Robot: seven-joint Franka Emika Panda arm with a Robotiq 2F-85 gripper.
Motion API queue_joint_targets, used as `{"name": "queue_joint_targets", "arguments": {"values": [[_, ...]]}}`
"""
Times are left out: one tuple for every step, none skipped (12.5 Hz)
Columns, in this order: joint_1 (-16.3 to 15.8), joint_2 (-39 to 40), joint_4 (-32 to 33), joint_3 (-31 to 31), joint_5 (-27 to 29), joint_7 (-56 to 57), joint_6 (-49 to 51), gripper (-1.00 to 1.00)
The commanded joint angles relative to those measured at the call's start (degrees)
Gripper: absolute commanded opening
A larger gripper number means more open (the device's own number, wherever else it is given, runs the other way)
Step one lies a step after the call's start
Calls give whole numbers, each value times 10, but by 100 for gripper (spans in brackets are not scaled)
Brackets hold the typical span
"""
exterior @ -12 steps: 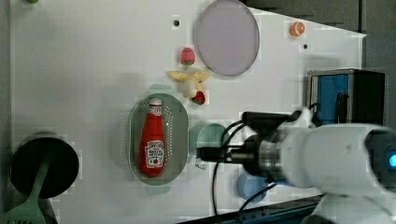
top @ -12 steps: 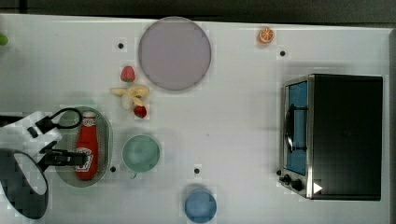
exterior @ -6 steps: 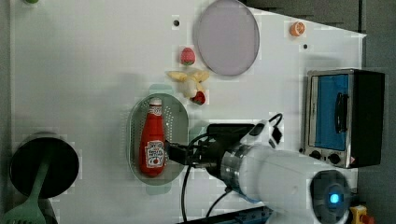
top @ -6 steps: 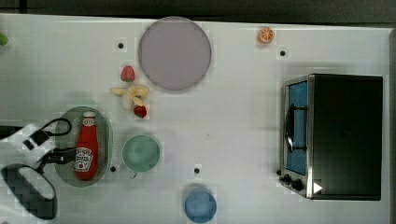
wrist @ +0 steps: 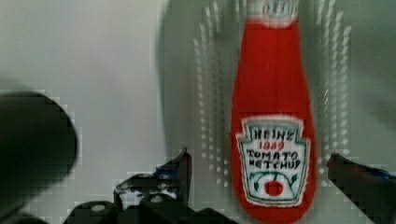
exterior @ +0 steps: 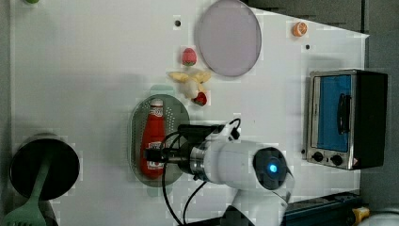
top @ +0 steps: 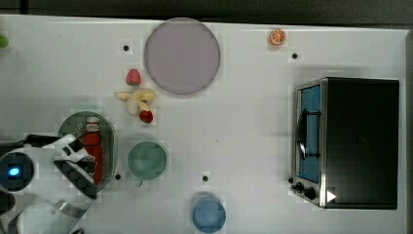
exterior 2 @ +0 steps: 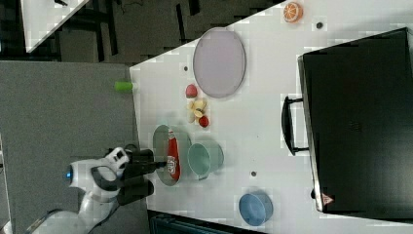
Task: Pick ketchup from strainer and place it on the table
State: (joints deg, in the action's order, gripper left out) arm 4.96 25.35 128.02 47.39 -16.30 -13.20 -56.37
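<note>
One ketchup [wrist: 273, 140] bottle lies in the one strainer [exterior: 176, 115] near the worktop's [top: 243, 136] edge. The gripper [wrist: 259, 170] has its jaws spread either side of the bottle. Two strawberries [top: 133, 77] lie nearby.

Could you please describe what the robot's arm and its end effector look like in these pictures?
The arm is glossy white and rounded, with a glowing blue light at one joint. Its end effector is black with dark fingers, and thin black cables loop beside the wrist.
</note>
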Motion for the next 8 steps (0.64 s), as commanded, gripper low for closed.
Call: {"name": "queue_joint_targets", "arguments": {"values": [[-4, 35, -4, -19, -46, -55, -15, 100], [-8, 54, -11, -28, -70, -56, -17, 100], [-12, 70, -20, -36, -89, -60, -25, 100], [-16, 86, -29, -40, -99, -65, -36, 100], [-21, 99, -35, -47, -105, -74, -35, 100], [-27, 109, -41, -52, -109, -82, -35, 100], [-34, 117, -45, -58, -112, -88, -34, 91], [-41, 120, -47, -64, -113, -88, -34, 68]]}}
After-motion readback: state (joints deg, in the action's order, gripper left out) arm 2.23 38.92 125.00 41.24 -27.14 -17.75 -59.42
